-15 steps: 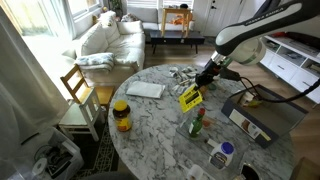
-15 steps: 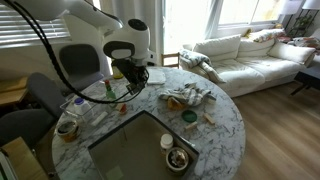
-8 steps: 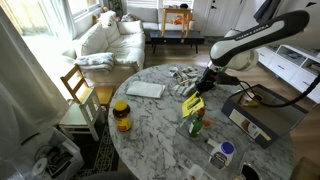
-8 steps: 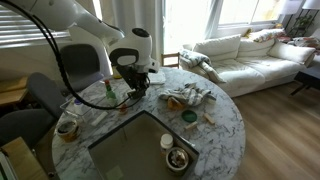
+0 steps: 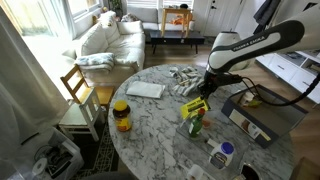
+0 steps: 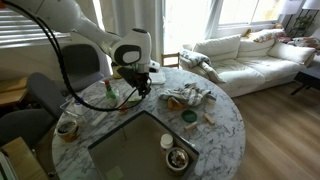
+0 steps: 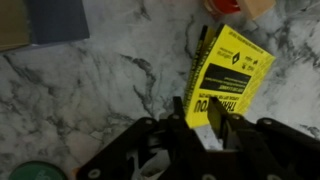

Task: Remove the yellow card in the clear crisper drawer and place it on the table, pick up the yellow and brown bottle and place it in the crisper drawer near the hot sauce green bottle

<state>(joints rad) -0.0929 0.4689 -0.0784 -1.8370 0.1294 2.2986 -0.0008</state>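
The yellow card (image 7: 228, 75) lies tilted low over the white marble table (image 7: 90, 95), its near end between my fingertips. My gripper (image 7: 197, 118) has its jaws apart, not pressing the card. In an exterior view the gripper (image 5: 203, 97) hangs just over the card (image 5: 194, 104), right behind the hot sauce green bottle (image 5: 195, 124). That bottle (image 6: 108, 92) stands inside the clear crisper drawer, and I can make out the drawer's edges. The yellow and brown bottle (image 5: 121, 116) stands apart near the table's edge.
A white booklet (image 5: 146, 89) lies behind the jar. A grey open box (image 5: 258, 115) sits beside my arm and a blue-and-white container (image 5: 222, 153) near the front edge. Crumpled clutter (image 5: 185, 78) fills the far side. A wooden chair (image 5: 80, 95) stands at the table.
My gripper carried the card downward toward the tabletop beside the green bottle, and its jaws have parted from the card.
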